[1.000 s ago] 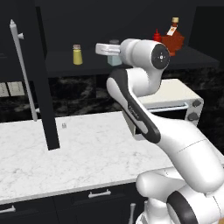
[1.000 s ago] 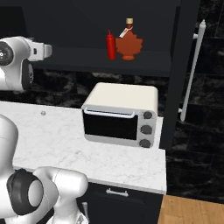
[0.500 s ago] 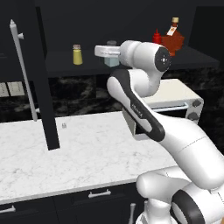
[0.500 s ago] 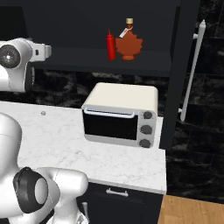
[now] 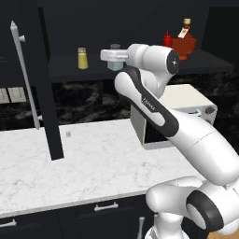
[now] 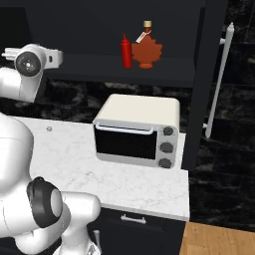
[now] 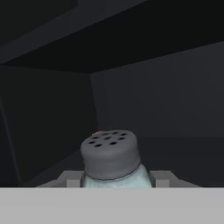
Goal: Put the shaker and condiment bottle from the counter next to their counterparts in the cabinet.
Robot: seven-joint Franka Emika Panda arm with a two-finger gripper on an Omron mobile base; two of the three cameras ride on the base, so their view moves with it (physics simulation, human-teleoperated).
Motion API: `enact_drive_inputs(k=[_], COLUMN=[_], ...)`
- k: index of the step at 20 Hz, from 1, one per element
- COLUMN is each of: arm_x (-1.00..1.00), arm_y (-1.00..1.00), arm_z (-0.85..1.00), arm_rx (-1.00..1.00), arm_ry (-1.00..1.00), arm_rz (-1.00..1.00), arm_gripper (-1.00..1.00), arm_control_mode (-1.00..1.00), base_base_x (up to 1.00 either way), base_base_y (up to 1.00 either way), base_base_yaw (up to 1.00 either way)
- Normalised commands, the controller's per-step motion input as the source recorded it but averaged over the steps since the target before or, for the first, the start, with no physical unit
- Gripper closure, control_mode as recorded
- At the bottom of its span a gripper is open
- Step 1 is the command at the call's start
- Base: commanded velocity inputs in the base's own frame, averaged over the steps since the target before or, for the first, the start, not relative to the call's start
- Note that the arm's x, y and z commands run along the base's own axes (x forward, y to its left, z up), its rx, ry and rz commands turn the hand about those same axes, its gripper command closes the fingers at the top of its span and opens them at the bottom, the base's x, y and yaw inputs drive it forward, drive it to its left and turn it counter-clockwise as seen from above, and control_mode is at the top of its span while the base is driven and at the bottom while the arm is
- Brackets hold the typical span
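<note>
Shaker [image 7: 111, 159] sits pinched between the fingers of our pincer [image 5: 113, 58], carried up at the level of the cabinet shelf [image 5: 65, 65]. Over the last second we have moved closer to the yellow shaker [image 5: 82, 58], which stands just off the pincer's tip. The condiment bottle [image 6: 126, 50] already waits beside the brown bottle [image 6: 146, 48], well behind the pincer, so only this placement remains.

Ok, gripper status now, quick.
Gripper: closed on the shaker, holding it up at the cabinet shelf.
</note>
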Motion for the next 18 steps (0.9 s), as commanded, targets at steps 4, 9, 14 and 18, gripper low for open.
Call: enact_drive_inputs(k=[4, 9, 14, 18], arm_x=[0.09, 0.11, 0.04, 0.0], arm_y=[0.25, 0.26, 0.15, 0.01], arm_z=[-0.04, 0.0, 0.0, -0.06], arm_rx=[0.0, 0.0, 0.0, -0.02], arm_ry=[0.0, 0.0, 0.0, 0.0], arm_rz=[0.0, 0.0, 0.0, -0.01], arm_gripper=[1.0, 1.0, 1.0, 1.0], arm_control_mode=[-1.0, -1.0, -1.0, -1.0], base_base_x=[0.0, 0.0, 0.0, 0.0], base_base_y=[0.0, 0.0, 0.0, 0.0], base_base_yaw=[0.0, 0.0, 0.0, 0.0])
